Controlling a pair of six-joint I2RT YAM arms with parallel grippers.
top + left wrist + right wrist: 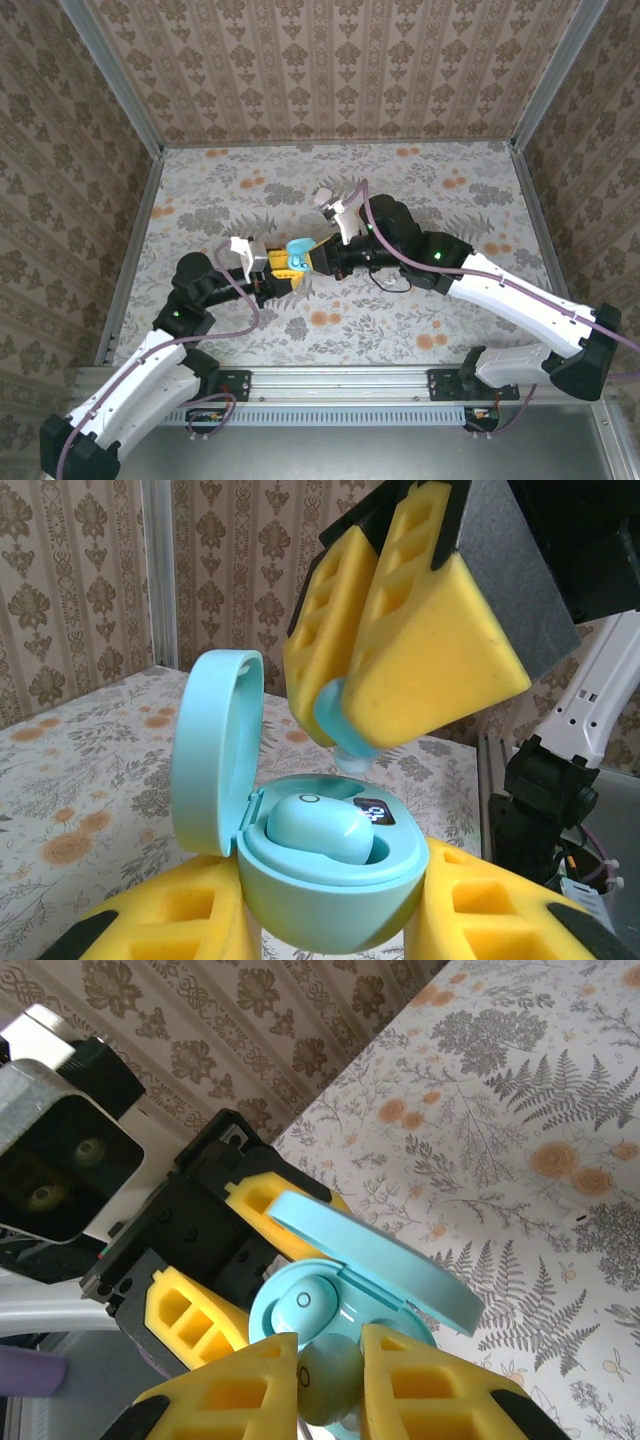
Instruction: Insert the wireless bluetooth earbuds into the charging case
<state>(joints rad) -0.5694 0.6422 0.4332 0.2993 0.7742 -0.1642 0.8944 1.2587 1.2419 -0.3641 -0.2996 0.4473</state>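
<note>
Right gripper (352, 708) pinches teal earbud (345, 742): looks tiny, light, hard, slippery; hold by rounded sides. Left gripper (335, 925) clamps open charging case (330, 885), second earbud (320, 830) seated inside.

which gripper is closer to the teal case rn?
Left. The left gripper is clamped on the teal case; the right gripper hangs just above its open well, pinching a teal earbud.

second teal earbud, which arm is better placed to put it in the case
Right. The right gripper pinches the teal earbud just above the open charging case, over the spot beside its seated bud; the left gripper is busy holding that case.
</note>
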